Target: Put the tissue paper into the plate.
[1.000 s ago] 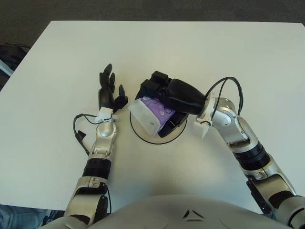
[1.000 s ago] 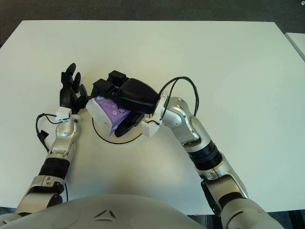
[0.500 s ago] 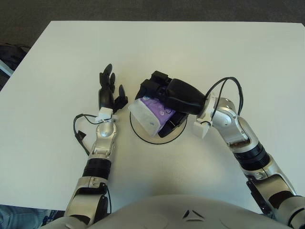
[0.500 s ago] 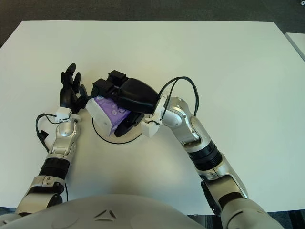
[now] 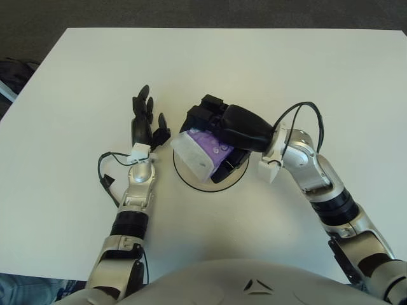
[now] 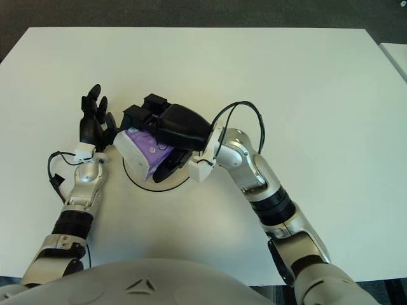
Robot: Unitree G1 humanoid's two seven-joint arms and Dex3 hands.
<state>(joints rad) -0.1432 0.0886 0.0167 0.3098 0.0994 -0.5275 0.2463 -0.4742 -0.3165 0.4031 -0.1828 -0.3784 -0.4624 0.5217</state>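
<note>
A white and purple tissue pack (image 5: 198, 152) is held over the white plate with a dark rim (image 5: 191, 182) at the table's middle. My right hand (image 5: 219, 130) is shut on the tissue pack, black fingers wrapped over its top and far side. Whether the pack touches the plate is hidden by the hand. My left hand (image 5: 145, 124) hovers just left of the plate, fingers spread and holding nothing.
A white table (image 5: 305, 76) fills the view, its dark floor edge at the top. A black cable (image 5: 105, 175) loops from my left wrist, and another arcs above my right forearm (image 5: 305, 114).
</note>
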